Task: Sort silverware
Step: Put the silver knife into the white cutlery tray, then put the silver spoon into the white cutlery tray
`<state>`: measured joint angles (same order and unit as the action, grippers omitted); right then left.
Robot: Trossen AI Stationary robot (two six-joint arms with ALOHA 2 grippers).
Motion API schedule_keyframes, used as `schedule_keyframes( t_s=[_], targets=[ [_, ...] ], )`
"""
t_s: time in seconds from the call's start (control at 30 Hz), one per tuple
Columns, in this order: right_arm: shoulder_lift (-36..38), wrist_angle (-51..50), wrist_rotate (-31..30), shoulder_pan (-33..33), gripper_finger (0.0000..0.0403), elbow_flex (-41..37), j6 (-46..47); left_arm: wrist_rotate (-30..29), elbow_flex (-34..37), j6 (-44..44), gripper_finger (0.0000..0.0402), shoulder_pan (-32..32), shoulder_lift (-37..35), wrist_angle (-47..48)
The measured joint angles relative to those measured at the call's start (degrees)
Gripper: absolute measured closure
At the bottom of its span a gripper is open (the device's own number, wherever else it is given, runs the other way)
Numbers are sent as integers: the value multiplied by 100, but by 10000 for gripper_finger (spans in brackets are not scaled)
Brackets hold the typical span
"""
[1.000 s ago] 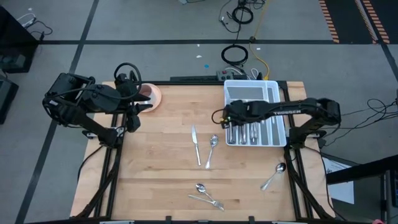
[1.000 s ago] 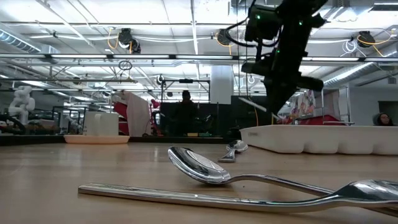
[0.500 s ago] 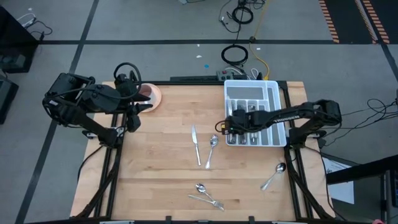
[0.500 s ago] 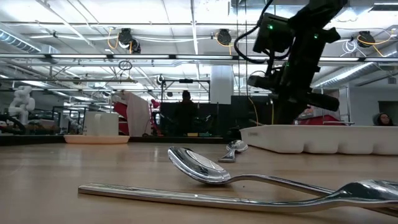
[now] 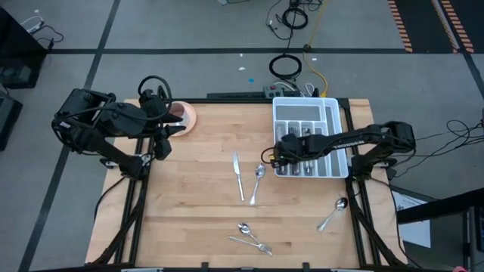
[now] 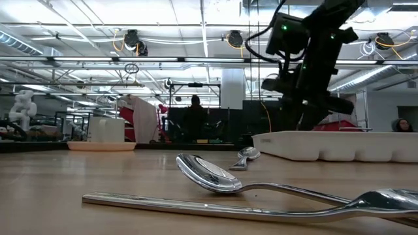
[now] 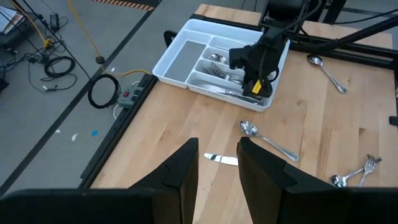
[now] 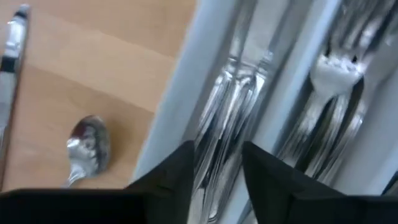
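The right gripper [image 5: 277, 152] hangs over the near-left corner of the white tray [image 5: 330, 108], its fingers [image 8: 177, 169] spread and empty above the knives [image 8: 227, 118] lying inside. On the table beside the tray lie a spoon [image 5: 258, 180] and a knife [image 5: 238, 175]; more silverware [image 5: 251, 236] lies near the front edge. The left gripper [image 7: 217, 163], fingers apart, waits by the pink cup [image 5: 178, 114].

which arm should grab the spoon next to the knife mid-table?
Right. The right gripper hangs open and empty over the tray's near-left edge, beside that spoon. The left gripper waits by the pink cup at the far-left corner, much farther off.
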<state>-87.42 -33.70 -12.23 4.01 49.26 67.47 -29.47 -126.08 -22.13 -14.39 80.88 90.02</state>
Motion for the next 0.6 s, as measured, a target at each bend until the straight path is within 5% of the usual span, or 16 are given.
schedule_keyframes(
  t_s=[0.27, 0.47, 0.6],
  targets=[
    [0, -945, -135, -5, 240, 768, -1137, 1, 0, 0, 285, 1, 0, 0],
    [0, -997, -32, -197, 246, 1751, -3655, 2, 0, 2, 285, 2, 0, 0],
    [0, -998, 1008, -102, 238, 2092, -4915, 2, 0, 0, 285, 1, 0, 0]
  ],
)
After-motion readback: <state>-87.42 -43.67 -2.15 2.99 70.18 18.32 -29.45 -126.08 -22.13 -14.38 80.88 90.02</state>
